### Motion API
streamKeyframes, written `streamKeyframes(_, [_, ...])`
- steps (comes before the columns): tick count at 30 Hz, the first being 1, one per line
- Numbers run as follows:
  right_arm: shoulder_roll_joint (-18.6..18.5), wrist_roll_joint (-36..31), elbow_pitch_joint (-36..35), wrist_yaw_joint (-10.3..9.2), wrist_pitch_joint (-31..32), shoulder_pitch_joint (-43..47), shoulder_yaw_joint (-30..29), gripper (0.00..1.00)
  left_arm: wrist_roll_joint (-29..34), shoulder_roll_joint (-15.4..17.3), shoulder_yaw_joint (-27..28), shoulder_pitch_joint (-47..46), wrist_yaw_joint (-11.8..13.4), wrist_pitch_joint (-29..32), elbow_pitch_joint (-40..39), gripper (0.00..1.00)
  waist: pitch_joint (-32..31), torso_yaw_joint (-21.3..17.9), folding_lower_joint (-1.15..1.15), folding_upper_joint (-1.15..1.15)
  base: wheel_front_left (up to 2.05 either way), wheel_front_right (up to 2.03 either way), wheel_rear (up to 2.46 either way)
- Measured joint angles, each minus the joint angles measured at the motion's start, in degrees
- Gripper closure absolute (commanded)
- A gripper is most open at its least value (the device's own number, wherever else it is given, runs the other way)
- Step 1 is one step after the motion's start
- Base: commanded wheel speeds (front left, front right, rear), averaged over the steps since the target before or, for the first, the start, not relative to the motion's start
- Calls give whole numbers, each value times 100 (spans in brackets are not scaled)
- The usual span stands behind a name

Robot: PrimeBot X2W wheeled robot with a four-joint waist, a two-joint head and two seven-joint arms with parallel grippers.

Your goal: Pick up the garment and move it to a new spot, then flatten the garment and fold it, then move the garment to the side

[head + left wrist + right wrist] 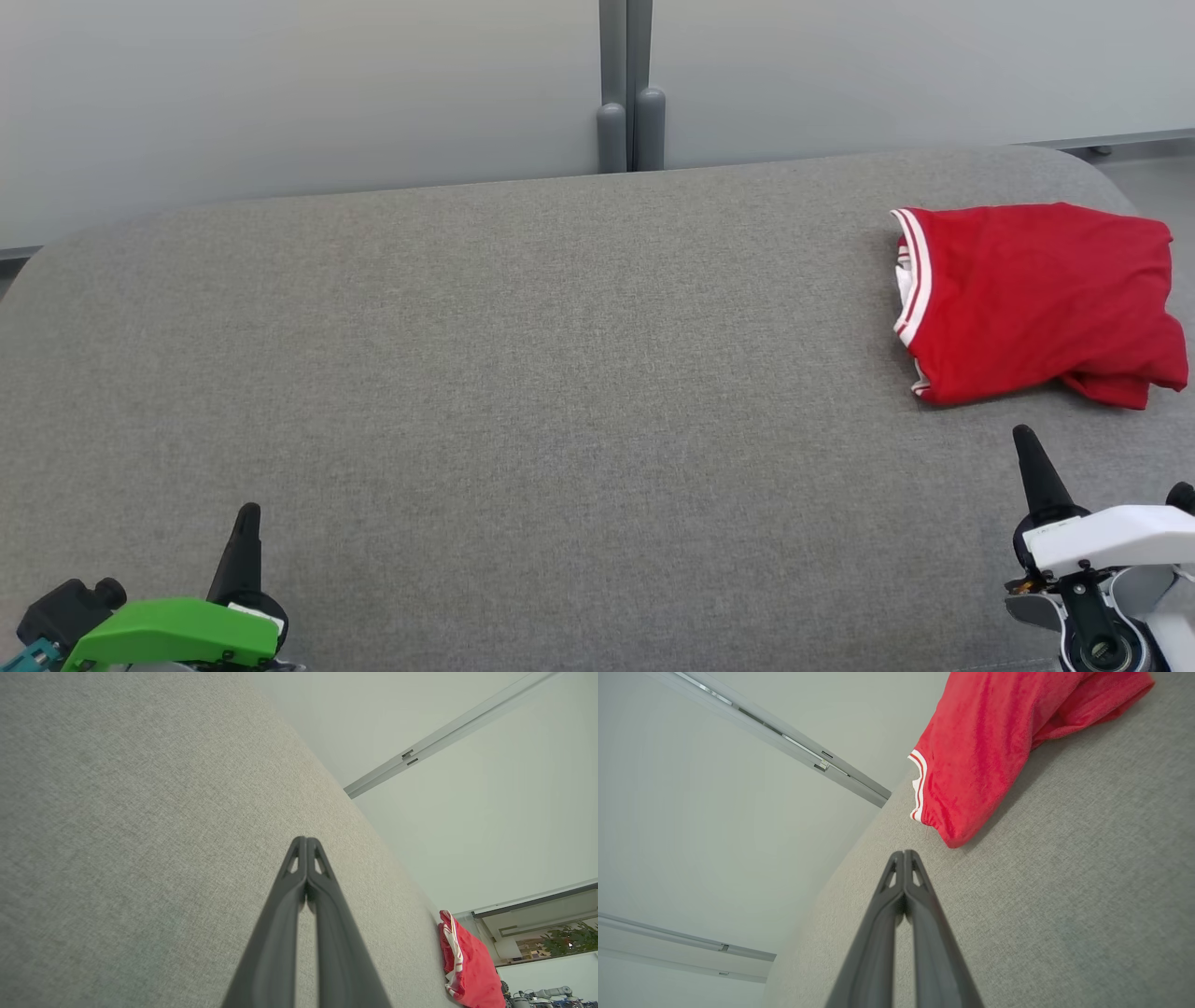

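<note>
Garment (1036, 299): soft matt red cloth, white-striped trim. Upholstered surface (523, 373): coarse grey woven fabric, matt. Fingers (873, 942): smooth dark plastic, matt. Wall panels (280, 93): smooth, satin

Bright even light, soft shadows, sharp focus.

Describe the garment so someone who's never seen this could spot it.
Start at the wide grey cushioned surface before the robot. Toward its far right end, beyond the right gripper, lies the garment. It is the bright red bundle with white-striped trim.
</note>
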Motion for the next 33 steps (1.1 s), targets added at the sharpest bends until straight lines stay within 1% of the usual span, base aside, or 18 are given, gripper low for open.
streamKeyframes(12, [129,947,116,153,191,-185,-176,100,-843,-63,155,-154,-154,244,86,100,1,-57,0,0,0,0,0])
streamKeyframes(16, [168,1257,148,234,245,-230,-246,100,-1081,-82,207,-166,-225,304,108,100,1,-75,0,0,0,0,0])
streamKeyframes(22, [254,1711,212,294,336,-314,-328,100,-1493,-121,301,-272,-283,443,136,100,1,-103,0,0,0,0,0])
streamKeyframes(24, [269,1867,226,348,359,-338,-355,100,-1656,-137,324,-319,-290,478,141,100,1,-113,0,0,0,0,0])
streamKeyframes(26, [280,2025,250,355,388,-352,-389,100,-1762,-156,342,-344,-333,527,157,100,1,-122,0,0,0,0,0])
streamKeyframes(33, [354,2558,304,472,493,-463,-498,100,-2253,-214,444,-391,-392,651,220,100,1,-155,0,0,0,0,0])
